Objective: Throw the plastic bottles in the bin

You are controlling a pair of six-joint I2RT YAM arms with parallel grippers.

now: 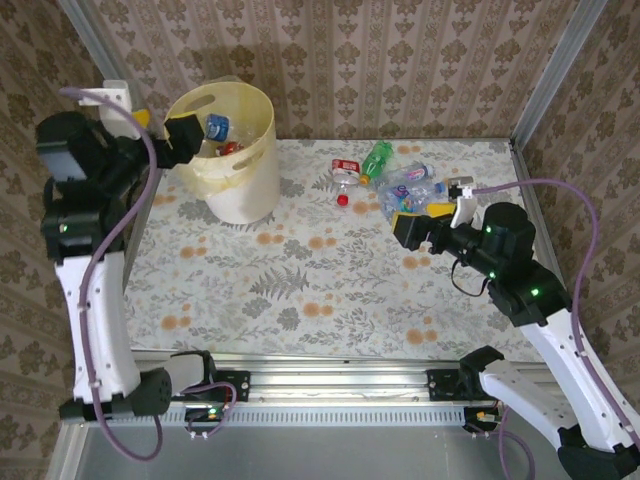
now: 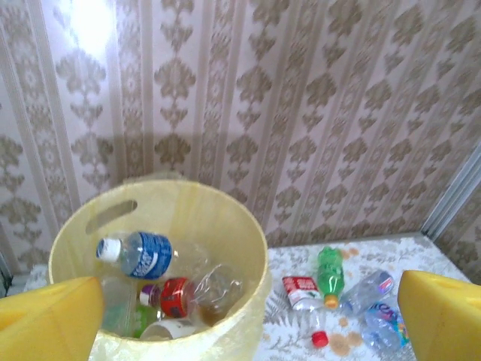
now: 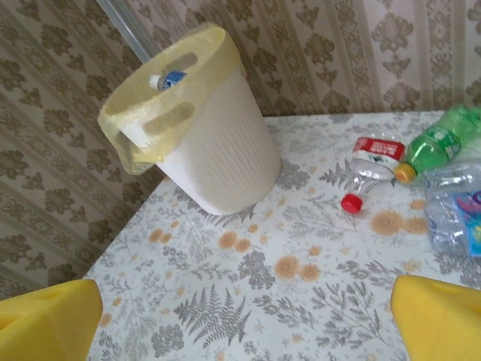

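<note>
At the far left of the floral counter [image 1: 300, 262] stands the pale yellow bin [image 1: 245, 190], with several plastic bottles inside it. A blue-labelled bottle [image 2: 143, 256] with a white cap is uppermost. Below it, a red-labelled bottle [image 2: 176, 295] lies beside a crumpled clear bottle [image 2: 218, 284]. The left end effector [image 1: 188, 138] hovers over the bin's left rim, released, its yellow fingers [image 2: 52, 320] spread wide with nothing between them.

Over on the far right of the counter lies a loose heap of bottles [image 1: 405, 188]. It includes a green bottle [image 1: 377, 157] with an orange cap, a red-capped bottle [image 1: 345, 170] with a red label just beside it, and a few clear ones with blue labels touching each other. The right end effector [image 1: 412, 226] hovers high on the near side of that heap, also released. Its fingers [image 3: 440, 316] are wide apart and empty, and it is aimed across the counter toward the bin.
</note>
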